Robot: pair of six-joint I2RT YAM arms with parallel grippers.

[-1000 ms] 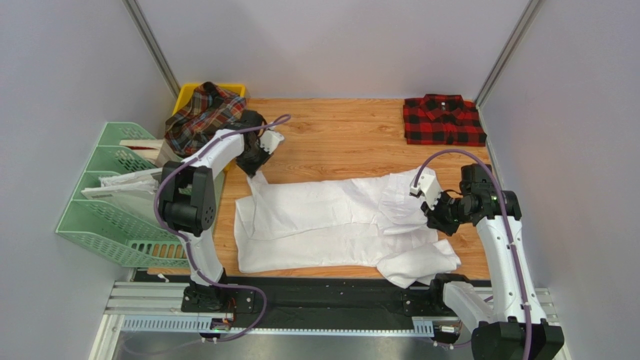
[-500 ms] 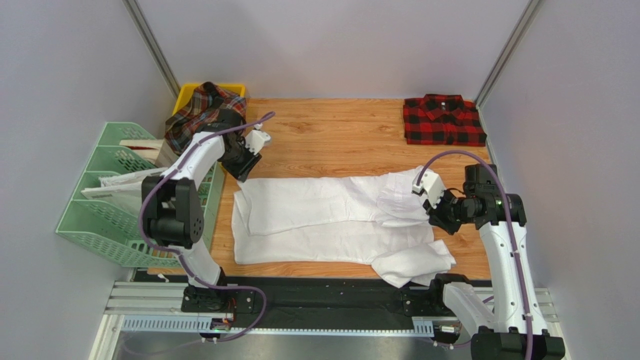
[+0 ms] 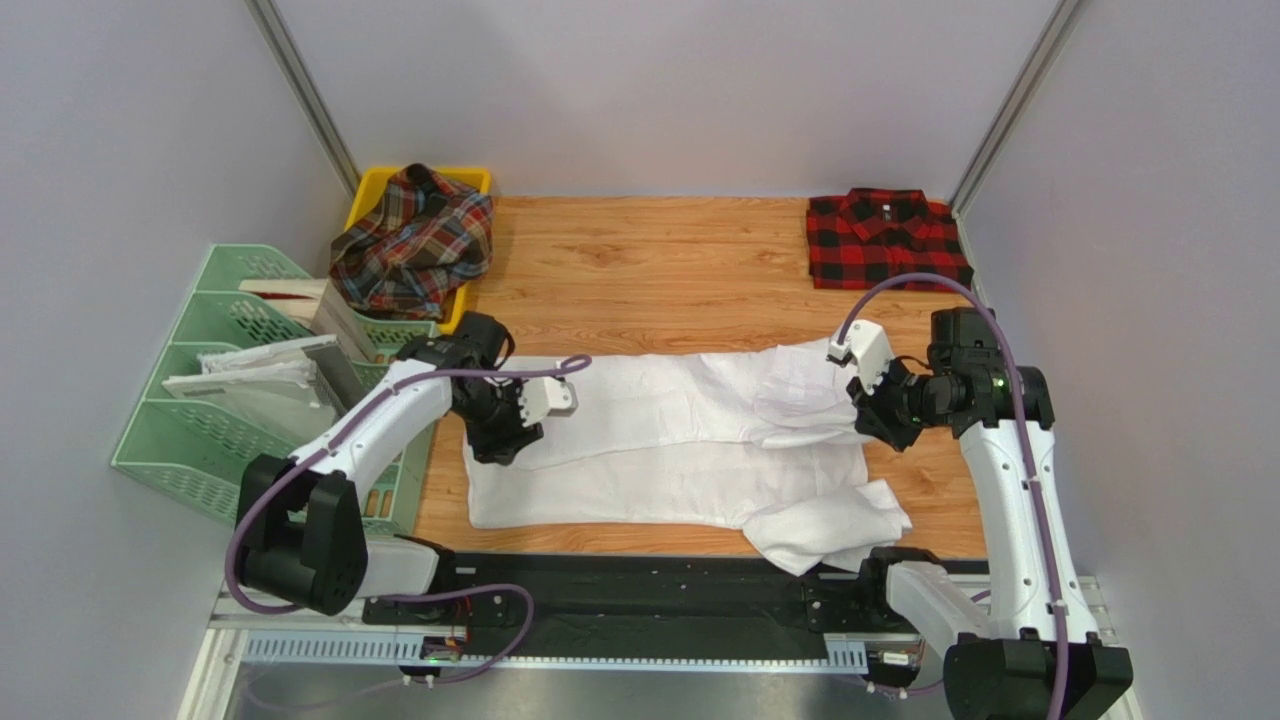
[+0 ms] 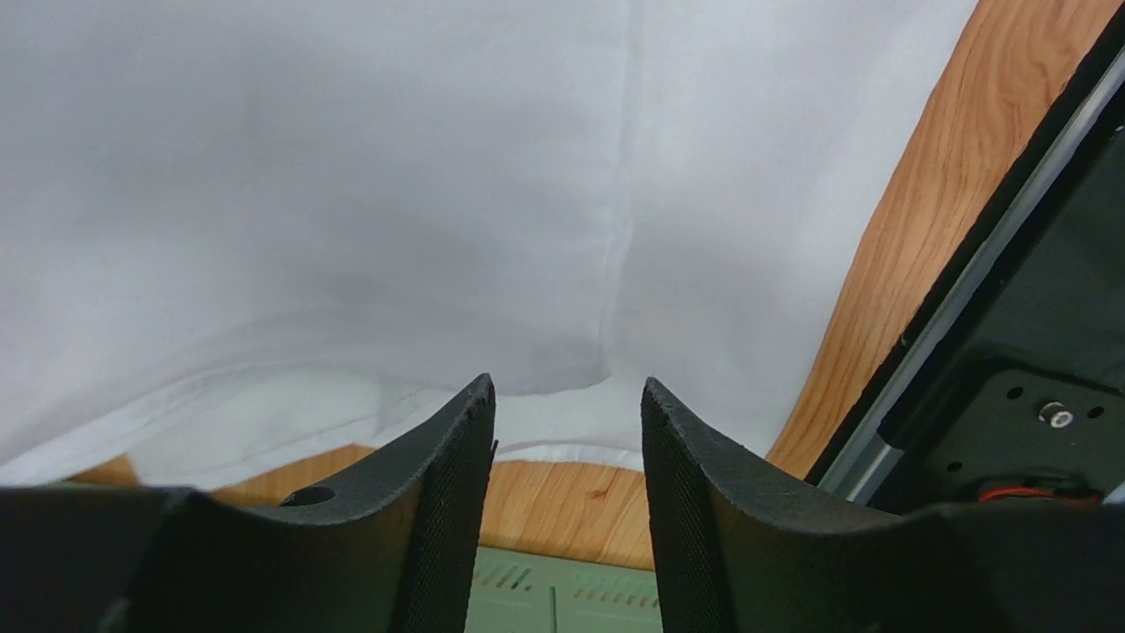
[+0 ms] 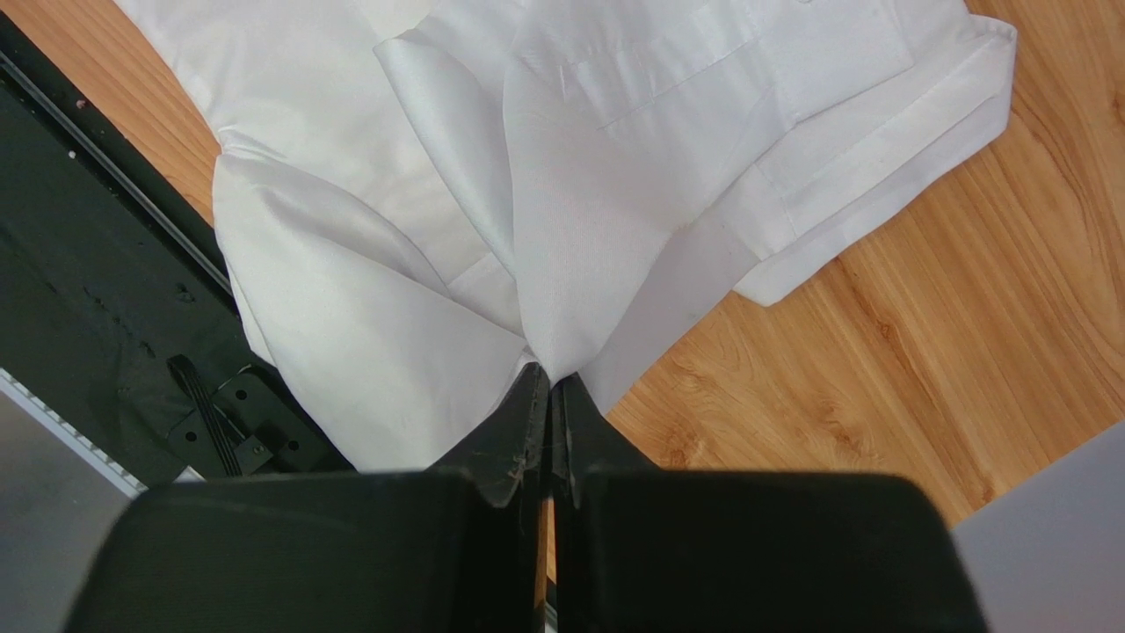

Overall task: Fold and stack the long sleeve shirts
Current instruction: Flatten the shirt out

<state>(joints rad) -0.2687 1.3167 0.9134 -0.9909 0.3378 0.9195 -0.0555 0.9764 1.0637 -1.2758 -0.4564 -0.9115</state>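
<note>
The large white shirt (image 3: 676,435) lies spread lengthwise across the wooden table, and in the right wrist view the white shirt (image 5: 621,172) shows loose folds at its right end. My right gripper (image 3: 875,417) is shut on a pinch of that cloth, which runs into the closed tips of the right gripper (image 5: 548,376). My left gripper (image 3: 499,440) hovers over the shirt's left end. Seen from the wrist, the left gripper (image 4: 568,385) is open and empty above the white shirt (image 4: 396,172). The red-and-black checked shirt (image 3: 884,237) lies folded at the back right. The tartan shirt (image 3: 413,233) is bunched at the back left.
The tartan shirt rests on a yellow bin (image 3: 376,183). A green plastic basket (image 3: 196,435) with white paper sheets (image 3: 248,368) stands off the table's left edge. A black rail (image 3: 661,585) runs along the near edge.
My left gripper opened, let go of the white cloth, and swung from the back left down to the shirt's near left end. The right gripper, still shut, lifted its cloth slightly back.
</note>
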